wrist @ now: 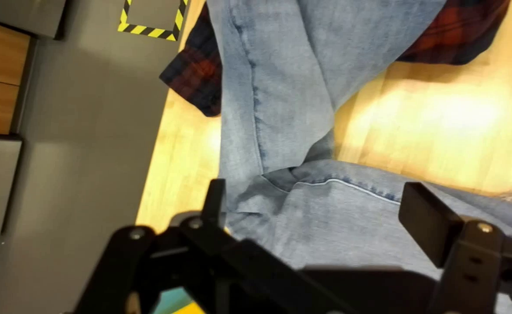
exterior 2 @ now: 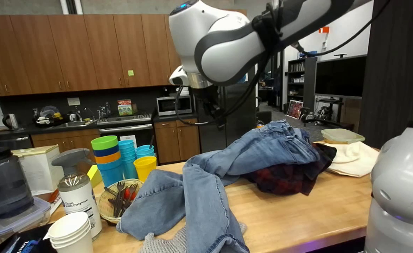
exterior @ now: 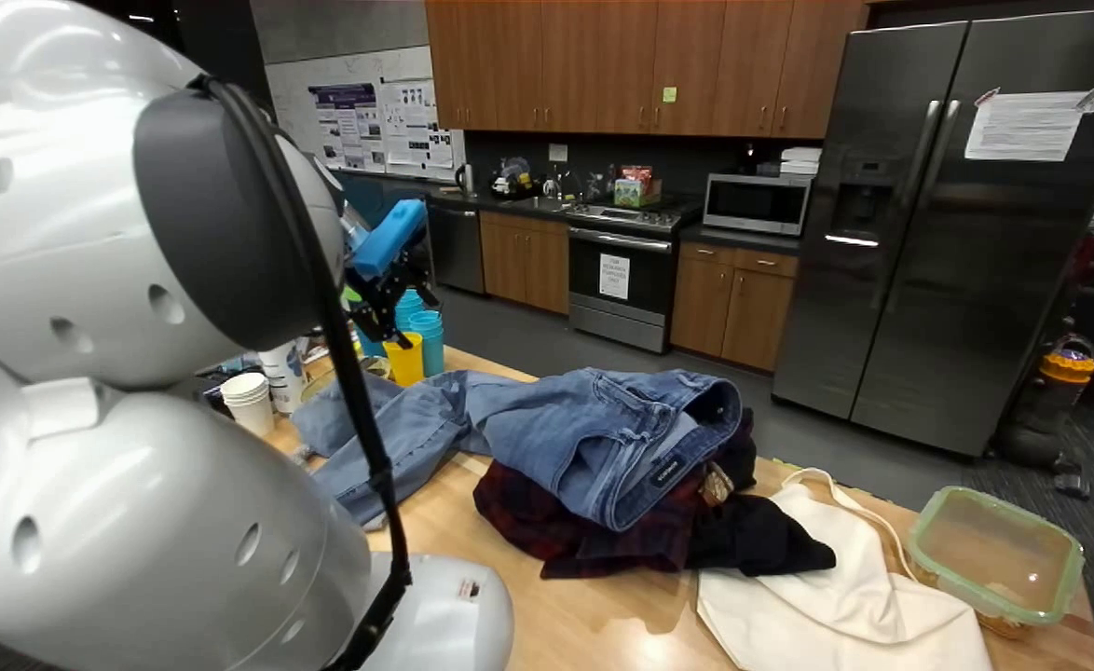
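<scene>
My hand (wrist: pixel 312 192) hangs over the worktop (exterior 2: pixel 298 214), fingers spread wide, gripping nothing. Below it — blue jeans (exterior 2: pixel 227 161), legs sprawled nr the yellow cup (exterior 2: pixel 145 168), waist end lying on a dk red plaid shirt (exterior 2: pixel 284 179). Past that I've got a cream cloth bag (exterior: pixel 836 596), then a clear green-lidded container (exterior: pixel 994 550) next to it. Way back, in a row — oven (exterior: pixel 648 284), microwave (exterior: pixel 757 203), big fridge (exterior: pixel 985 261).
</scene>
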Controlling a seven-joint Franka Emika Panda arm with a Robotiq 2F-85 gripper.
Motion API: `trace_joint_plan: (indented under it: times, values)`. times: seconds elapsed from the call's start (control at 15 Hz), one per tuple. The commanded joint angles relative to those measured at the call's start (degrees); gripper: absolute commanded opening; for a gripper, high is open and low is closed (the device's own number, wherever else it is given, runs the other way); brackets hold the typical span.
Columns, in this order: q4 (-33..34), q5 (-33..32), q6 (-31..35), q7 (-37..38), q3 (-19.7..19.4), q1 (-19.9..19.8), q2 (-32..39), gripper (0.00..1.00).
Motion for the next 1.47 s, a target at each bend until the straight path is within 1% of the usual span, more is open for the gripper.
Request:
trace_joint_plan:
  times: [0.0, 0.33, 0.53, 0.67, 1.0, 1.4]
  values:
    - [-5.7, 3.5, -4.3, -1.6, -0.5, 2.9, -6.8, 1.00]
    - [-9.2, 9.6, -12.6, 0.0, -0.9, 6.8, -9.4, 1.00]
    - [-12.1, 13.3, -14.3, 0.4, -1.3, 9.2, -8.8, 1.00]
    - [-14.6, 15.5, -12.0, 0.5, -1.4, 11.0, -8.7, 1.00]
    - [-20.6, 16.7, -4.4, 3.0, -1.0, 14.6, -8.2, 1.00]
    - [-28.5, 19.0, 8.5, 7.2, -1.8, 18.8, -7.4, 1.00]
